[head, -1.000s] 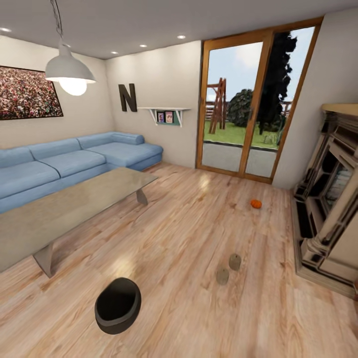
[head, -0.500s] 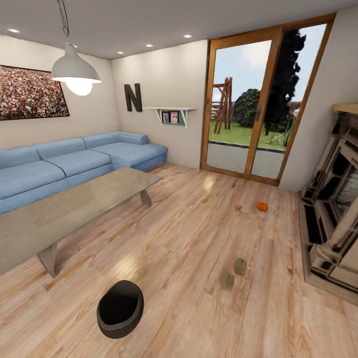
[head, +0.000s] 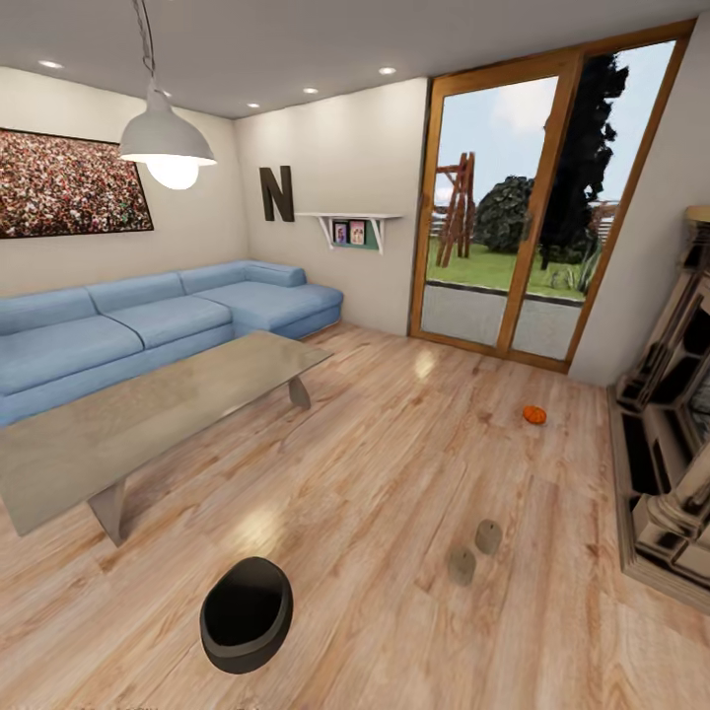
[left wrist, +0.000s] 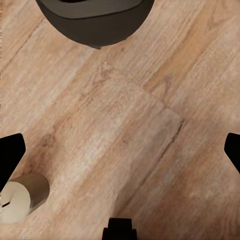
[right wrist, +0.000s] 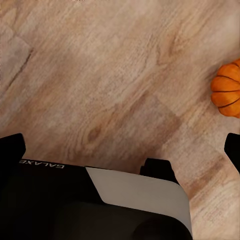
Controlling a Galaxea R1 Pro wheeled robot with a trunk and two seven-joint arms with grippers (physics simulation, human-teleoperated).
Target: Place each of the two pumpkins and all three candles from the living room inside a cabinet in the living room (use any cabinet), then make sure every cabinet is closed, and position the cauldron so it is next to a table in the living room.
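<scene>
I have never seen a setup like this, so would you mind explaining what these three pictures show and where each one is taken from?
These are simulator renders from a wheeled robot with two arms. The large picture comes from its head camera, looking over a living room: a blue sofa, a long low table, a glass door and a fireplace. On the wooden floor lie a black cauldron, two candles side by side and a small orange pumpkin near the door.

The other two come from cameras by each arm's fingers, pointing down at the floor. The left one sees the cauldron's rim and a candle; the right one sees a pumpkin and part of the robot's own body. The dark shapes at the edges are the fingers, spread apart. Nothing is held.
</scene>
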